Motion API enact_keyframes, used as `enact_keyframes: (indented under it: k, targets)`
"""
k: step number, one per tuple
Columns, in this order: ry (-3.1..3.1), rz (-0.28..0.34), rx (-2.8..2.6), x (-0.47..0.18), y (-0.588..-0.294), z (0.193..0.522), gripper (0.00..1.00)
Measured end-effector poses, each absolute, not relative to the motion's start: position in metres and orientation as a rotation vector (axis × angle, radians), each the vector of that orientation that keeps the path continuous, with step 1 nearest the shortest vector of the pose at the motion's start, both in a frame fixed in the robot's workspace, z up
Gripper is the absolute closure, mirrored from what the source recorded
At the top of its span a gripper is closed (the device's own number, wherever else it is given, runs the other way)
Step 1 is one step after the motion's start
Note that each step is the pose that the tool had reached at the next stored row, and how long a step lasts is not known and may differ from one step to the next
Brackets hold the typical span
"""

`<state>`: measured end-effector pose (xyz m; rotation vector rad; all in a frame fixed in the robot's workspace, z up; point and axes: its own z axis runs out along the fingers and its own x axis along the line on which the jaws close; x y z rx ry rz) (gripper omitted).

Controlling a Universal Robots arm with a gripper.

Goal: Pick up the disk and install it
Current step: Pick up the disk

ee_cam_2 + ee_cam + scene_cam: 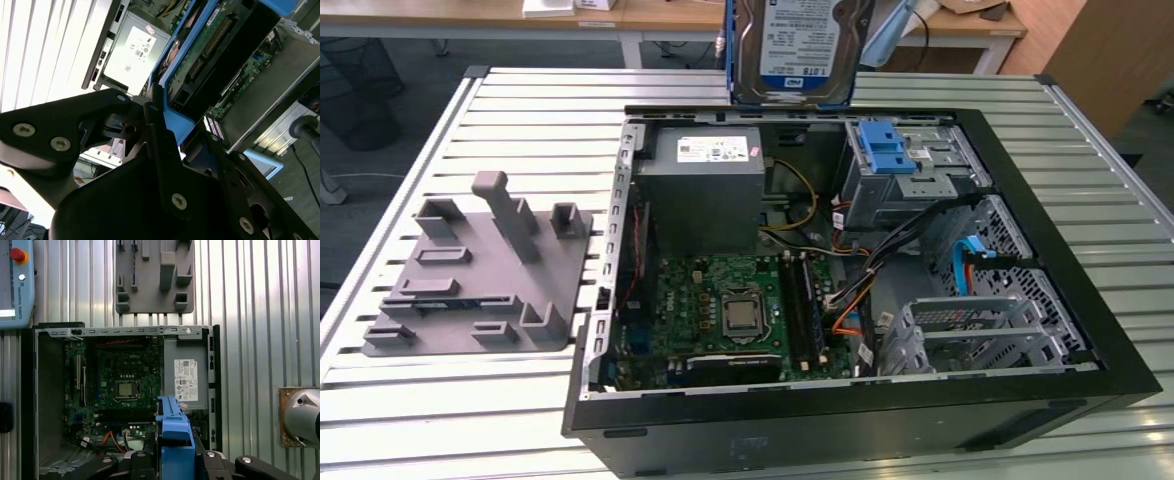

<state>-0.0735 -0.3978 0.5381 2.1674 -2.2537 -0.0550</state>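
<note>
Clamping one disk (797,45), gripper (180,131) above one open computer case (854,425).

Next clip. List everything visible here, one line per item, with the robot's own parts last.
disk: one, silver with blue frame, held in the air above the case.
computer case: one, black, open, lying on the table.
power supply: one, grey with white sticker, inside the case.
motherboard: one, green, on the case floor.
latch: one, blue, on the metal bay inside the case.
fixture plate: one, grey, at the exterior view's left of the case.
pendant: one, grey with red button, beside the case.
table: one, slatted metal.
tool: one, black, shut on the disk's frame.
</note>
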Motion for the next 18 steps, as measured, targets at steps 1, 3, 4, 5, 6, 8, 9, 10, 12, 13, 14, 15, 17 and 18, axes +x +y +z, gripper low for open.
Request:
enact_keyframes:
  k: [1, 3, 4, 5, 6, 8, 9, 10, 12, 13, 14, 15, 17, 18]
  targets:
    - [-2.254, -0.055, 2.167, -0.074, -0.402, 0.537, 0.64]
    - [-2.254, -0.055, 2.168, -0.074, -0.411, 0.535, 0.64]
    - [-2.254, -0.055, 2.168, -0.074, -0.414, 0.534, 0.64]
    - [-2.254, -0.055, 2.168, -0.074, -0.415, 0.532, 0.64]
    - [-2.254, -0.055, 2.167, -0.073, -0.415, 0.530, 0.64]
    - [-2.254, -0.055, 2.167, -0.073, -0.415, 0.526, 0.64]
    - [-2.254, -0.054, 2.167, -0.073, -0.417, 0.525, 0.64]
    - [-2.253, -0.054, 2.167, -0.072, -0.421, 0.523, 0.64]
    - [-2.254, -0.055, 2.167, -0.073, -0.430, 0.519, 0.64]
    - [-2.254, -0.054, 2.167, -0.072, -0.435, 0.518, 0.64]
    - [-2.254, -0.055, 2.167, -0.073, -0.438, 0.516, 0.64]
    - [-2.254, -0.055, 2.167, -0.073, -0.441, 0.514, 0.64]
    - [-2.254, -0.055, 2.167, -0.072, -0.445, 0.510, 0.64]
    - [-2.254, -0.054, 2.167, -0.073, -0.445, 0.510, 0.64]
